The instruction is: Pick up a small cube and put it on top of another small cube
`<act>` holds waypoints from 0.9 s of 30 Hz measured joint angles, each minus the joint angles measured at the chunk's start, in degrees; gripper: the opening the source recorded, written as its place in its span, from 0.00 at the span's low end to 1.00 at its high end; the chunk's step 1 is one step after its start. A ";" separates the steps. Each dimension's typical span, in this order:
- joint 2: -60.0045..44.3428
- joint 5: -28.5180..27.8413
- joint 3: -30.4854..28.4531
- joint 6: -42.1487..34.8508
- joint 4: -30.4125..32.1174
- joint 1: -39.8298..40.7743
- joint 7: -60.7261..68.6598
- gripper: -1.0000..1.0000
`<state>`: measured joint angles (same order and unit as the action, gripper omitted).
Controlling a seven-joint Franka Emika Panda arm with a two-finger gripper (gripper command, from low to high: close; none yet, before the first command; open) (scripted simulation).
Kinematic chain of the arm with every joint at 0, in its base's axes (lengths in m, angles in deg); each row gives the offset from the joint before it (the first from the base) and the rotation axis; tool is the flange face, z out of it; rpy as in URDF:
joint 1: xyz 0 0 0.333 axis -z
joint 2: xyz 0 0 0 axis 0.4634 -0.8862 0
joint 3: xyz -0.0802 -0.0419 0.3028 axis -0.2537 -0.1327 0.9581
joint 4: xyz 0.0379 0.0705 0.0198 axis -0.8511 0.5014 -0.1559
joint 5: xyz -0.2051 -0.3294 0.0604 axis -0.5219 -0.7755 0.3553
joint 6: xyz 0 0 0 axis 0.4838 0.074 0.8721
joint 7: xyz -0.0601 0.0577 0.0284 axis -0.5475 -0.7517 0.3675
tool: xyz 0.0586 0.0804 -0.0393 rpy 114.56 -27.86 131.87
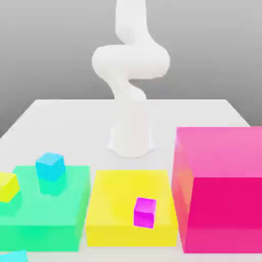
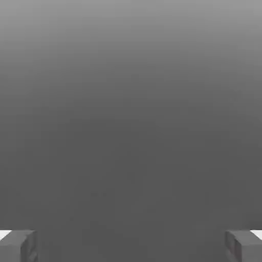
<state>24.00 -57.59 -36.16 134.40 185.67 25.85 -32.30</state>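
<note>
The gripper (image 2: 131, 246) is seen at the lower edge of the hand view, its two fingers spread wide, one in each bottom corner, with nothing pinched between them. Behind them only plain grey is shown, so no cube is lined up with the opening. In the exterior view the arm (image 1: 130, 62) is seen rising from its base at the centre of the frame and running out through the top edge, so the hand is judged to be held high, well above the worktop (image 1: 92, 123).

The turquoise cube (image 1: 14, 256) is found in the extreme lower left corner of the exterior view, cut off by the frame, in front of the green block (image 1: 38, 238). From the arm's base it therefore lies toward the viewer and toward the exterior view's left, and a long reach down and outward is judged to be called for. No long axis is offered by a cube; its faces appear slightly turned, so the grip would best be squared to them.

The magenta cube (image 1: 145, 213), on which it is to be set, is seen at lower centre, against the yellow block (image 1: 128, 235), toward the exterior view's right from the turquoise one. The bluer cube (image 1: 50, 167) at left could be mistaken for the target.
</note>
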 joint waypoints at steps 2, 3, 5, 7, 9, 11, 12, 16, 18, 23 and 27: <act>-4.38 1.55 -2.68 0.45 -0.80 -1.43 3.21 0.50; -6.48 2.38 -3.93 0.65 -1.19 -2.05 4.82 0.50; -10.62 4.06 -6.41 1.06 -1.95 -3.25 8.04 0.50; -14.76 5.99 -8.67 1.45 -2.71 -4.19 11.38 0.50; -18.92 8.01 -10.81 1.84 -3.48 -4.98 14.80 0.50; -23.09 10.09 -12.81 2.22 -4.24 -5.62 18.25 0.50; -25.21 11.23 -13.50 2.40 -4.62 -5.63 20.05 0.50; -33.64 15.47 -16.03 3.04 -6.19 -5.47 27.03 0.50; -37.79 17.33 -16.84 3.46 -6.94 -4.83 30.32 0.50; -47.74 20.48 -17.32 4.73 -8.76 -2.29 37.59 0.50; -55.04 21.12 -17.40 6.33 -10.05 -0.23 42.19 0.50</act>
<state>-31.05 -36.48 -53.56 140.73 175.62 25.63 9.89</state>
